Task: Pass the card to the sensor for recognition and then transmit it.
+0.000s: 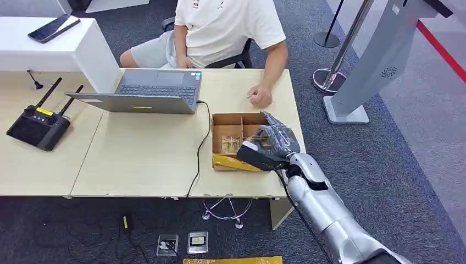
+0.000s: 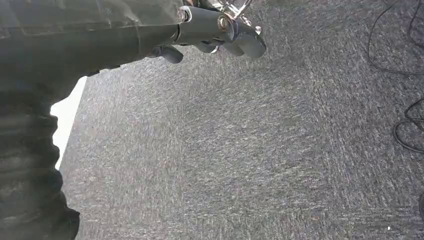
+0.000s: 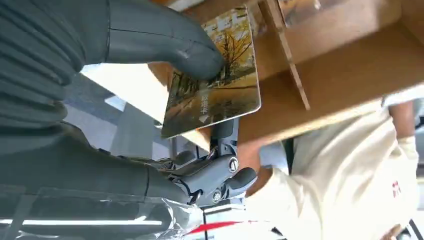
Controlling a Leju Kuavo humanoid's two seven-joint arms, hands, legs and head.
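My right hand [image 1: 273, 144] hovers over the right side of an open cardboard box [image 1: 237, 117] with dividers on the desk. In the right wrist view, its thumb [image 3: 165, 42] and fingers pinch a card [image 3: 215, 87] printed with yellow autumn trees, held just above the box's compartments [image 3: 330, 75]. More cards [image 1: 228, 144] lie in the box's left compartment. My left hand [image 2: 220, 30] hangs over grey carpet, holding nothing, its fingers loosely extended.
A person in a white shirt sits across the desk, one hand [image 1: 259, 96] resting near the box. An open laptop [image 1: 148, 91] with a black cable [image 1: 202, 148] stands mid-desk. A black device with two antennas [image 1: 38, 126] lies at the left.
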